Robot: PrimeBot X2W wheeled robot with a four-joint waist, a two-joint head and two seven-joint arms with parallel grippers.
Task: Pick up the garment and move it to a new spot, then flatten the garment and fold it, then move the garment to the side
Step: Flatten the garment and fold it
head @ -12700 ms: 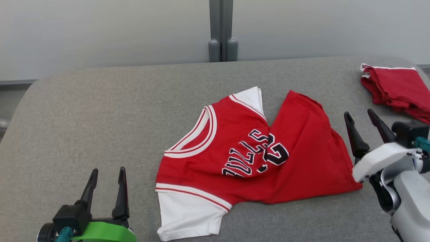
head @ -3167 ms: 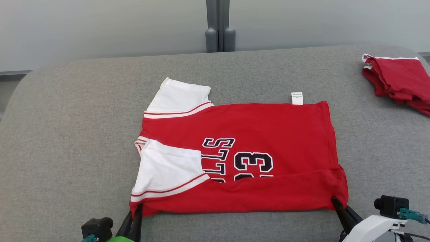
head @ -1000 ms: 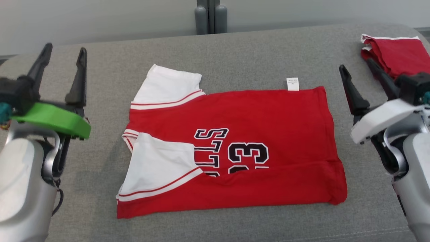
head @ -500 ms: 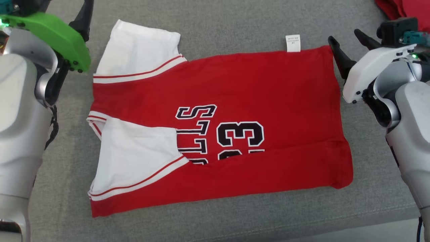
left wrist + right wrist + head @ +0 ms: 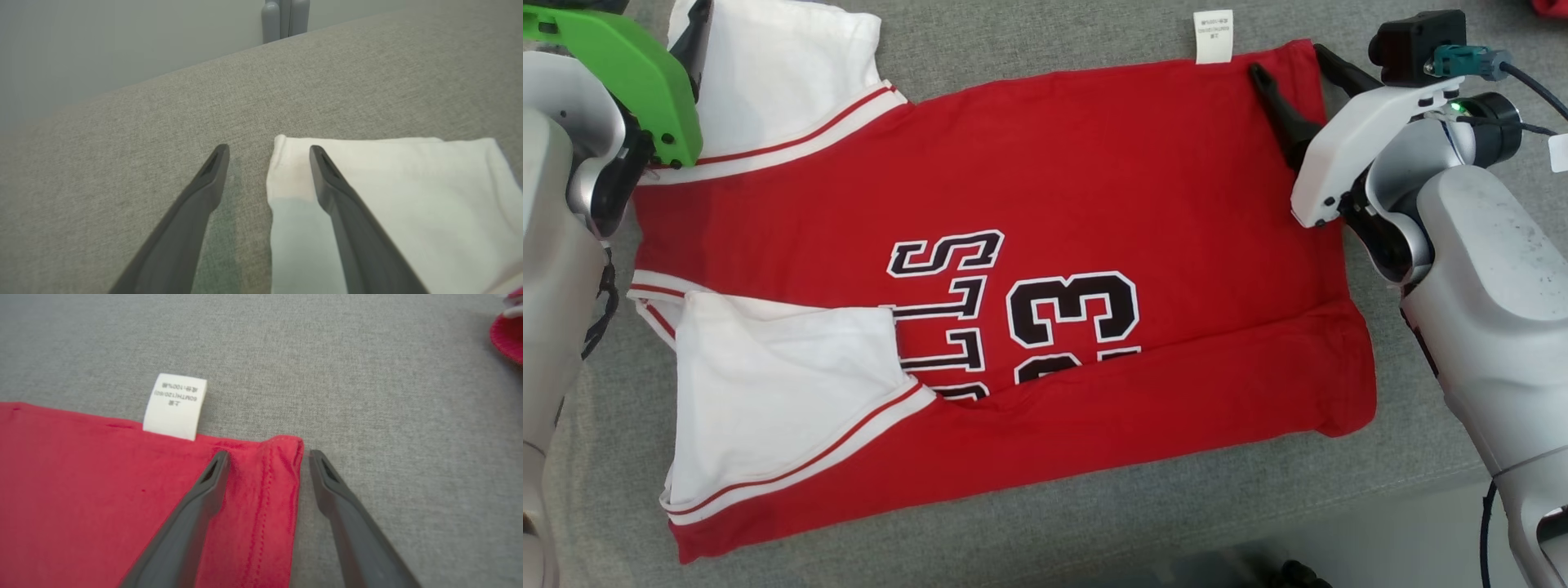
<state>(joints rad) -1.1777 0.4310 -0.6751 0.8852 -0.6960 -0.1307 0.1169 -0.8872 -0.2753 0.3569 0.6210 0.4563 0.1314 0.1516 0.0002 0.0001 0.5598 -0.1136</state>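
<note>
Left gripper point(image 5: 269, 148) stands with its two dark fingers spread wide and nothing between them pinched. In the left wrist view, one finger lies over bare grey upholstery point(image 5: 122, 143) and the other over the corner of the jersey's far white sleeve point(image 5: 388, 183), so the sleeve's edge runs up the gap. I cannot tell whether the tips touch the cloth.

The red jersey point(image 5: 1094, 163) lies flat on the grey cushion, collar end toward the robot's left and hem toward its right. Its near white sleeve point(image 5: 784, 384) is folded in over the front, and the near long edge is turned up over the lower part of the black "23" point(image 5: 1070, 314). A white care label point(image 5: 1213, 37) sticks out past the far edge, close to the hem corner.

Right gripper point(image 5: 269, 454) is likewise spread and holds nothing. It straddles that far hem corner, one finger over red cloth just beside the label and the other over grey upholstery just off the hem.

At the far right lies another red cloth point(image 5: 506, 339), well apart from the jersey.
</note>
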